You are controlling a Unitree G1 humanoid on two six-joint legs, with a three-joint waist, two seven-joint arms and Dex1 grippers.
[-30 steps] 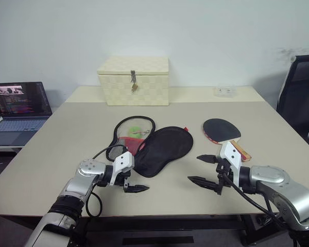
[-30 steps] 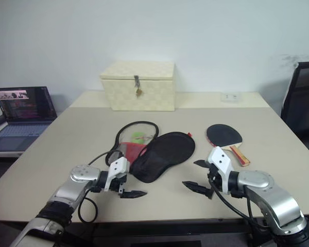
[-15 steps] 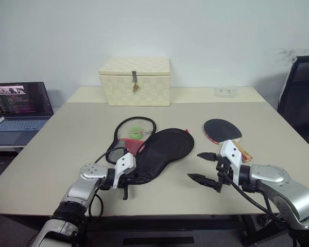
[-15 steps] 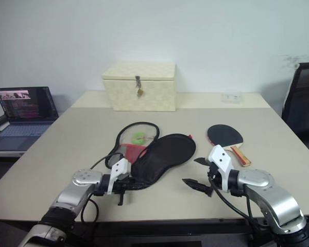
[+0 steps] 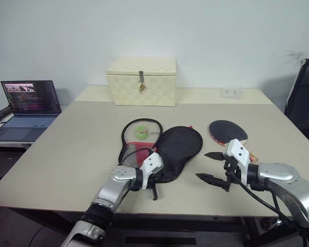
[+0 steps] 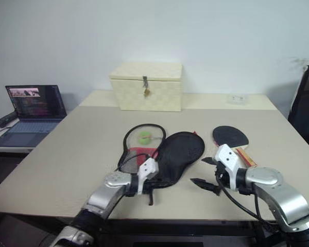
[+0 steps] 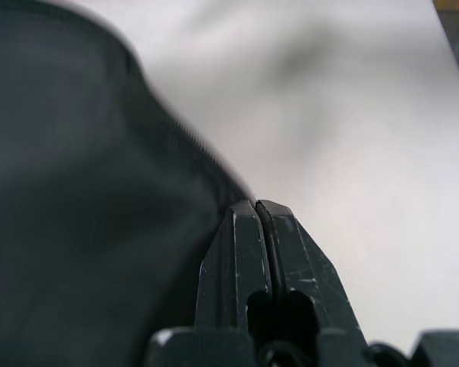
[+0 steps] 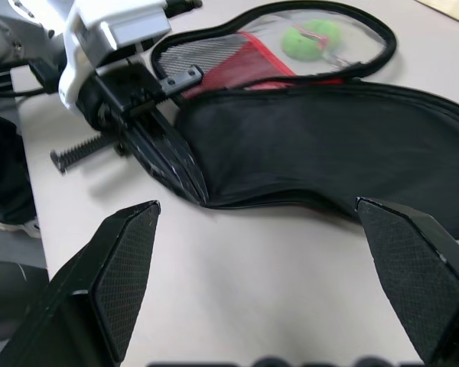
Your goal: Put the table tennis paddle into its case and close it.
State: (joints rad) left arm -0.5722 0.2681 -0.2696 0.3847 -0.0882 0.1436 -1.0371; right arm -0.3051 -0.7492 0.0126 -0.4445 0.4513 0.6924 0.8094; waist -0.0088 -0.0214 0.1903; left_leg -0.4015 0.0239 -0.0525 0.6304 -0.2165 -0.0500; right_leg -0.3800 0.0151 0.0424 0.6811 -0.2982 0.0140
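left pincer point(image 8: 185, 177): swung right, now clamped on case point(image 5: 177, 149) edge | right pincer point(image 5: 212, 165): unchanged, spread

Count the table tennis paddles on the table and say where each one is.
1. The table tennis paddle lies on the table, black face up, beside the open case, beyond the right gripper. The case's open halves appear to hold none.

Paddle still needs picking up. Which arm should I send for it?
Right. The right gripper is open and hangs just in front of the table tennis paddle, which lies on the table's right side. The left gripper is shut at the near edge of the open case.
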